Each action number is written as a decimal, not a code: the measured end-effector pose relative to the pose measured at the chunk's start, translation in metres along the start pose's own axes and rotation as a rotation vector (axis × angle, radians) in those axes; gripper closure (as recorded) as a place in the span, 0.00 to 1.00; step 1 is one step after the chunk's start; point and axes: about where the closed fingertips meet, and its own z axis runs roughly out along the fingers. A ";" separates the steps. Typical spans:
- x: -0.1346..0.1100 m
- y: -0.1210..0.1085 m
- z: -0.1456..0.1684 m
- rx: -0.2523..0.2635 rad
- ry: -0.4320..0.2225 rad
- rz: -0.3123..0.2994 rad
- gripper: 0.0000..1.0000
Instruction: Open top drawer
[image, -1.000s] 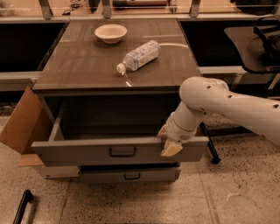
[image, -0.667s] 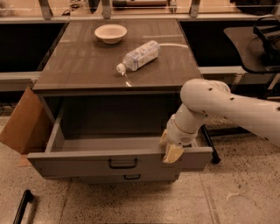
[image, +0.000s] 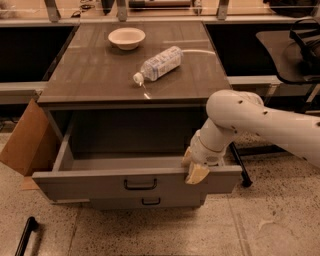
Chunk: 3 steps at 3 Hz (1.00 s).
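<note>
Right, gripper (image: 194, 167) sits on the top rim of the top drawer's (image: 90, 186) front panel, toward the panel's right end, out in front of the bench's (image: 90, 75) front right corner. Its tan end laps over that rim, part inside the drawer, part over the outer face. Clamped or released: cannot tell. White arm (image: 260, 120) runs up from it and off to the right, with the elbow just outside the bench's front right corner.

Top drawer is open, well out past the bench's front edge, with its grey floor and side walls in view. Dark handle (image: 140, 185) is at the centre of the front panel, left of the gripper and apart from it. Lower drawer (image: 115, 202) shows only as a narrow strip under the top one, with the same kind of dark pull.

On the bench top, a white bowl (image: 126, 38) stands near the back edge, left of centre. A plastic bottle (image: 159, 64) lies on its side around the middle, cap toward the front left, apart from the bowl.

Cardboard box (image: 27, 142) leans against the bench's left side by the front left corner. Black bar (image: 25, 235) lies on the floor, out from that same corner. Dark chair (image: 295, 55) stands beyond the bench's right edge.
</note>
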 end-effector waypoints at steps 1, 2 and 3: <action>0.000 0.001 0.001 -0.002 0.000 -0.001 0.38; 0.000 0.001 0.001 -0.003 0.000 -0.001 0.15; 0.005 -0.002 -0.008 0.004 -0.004 -0.012 0.00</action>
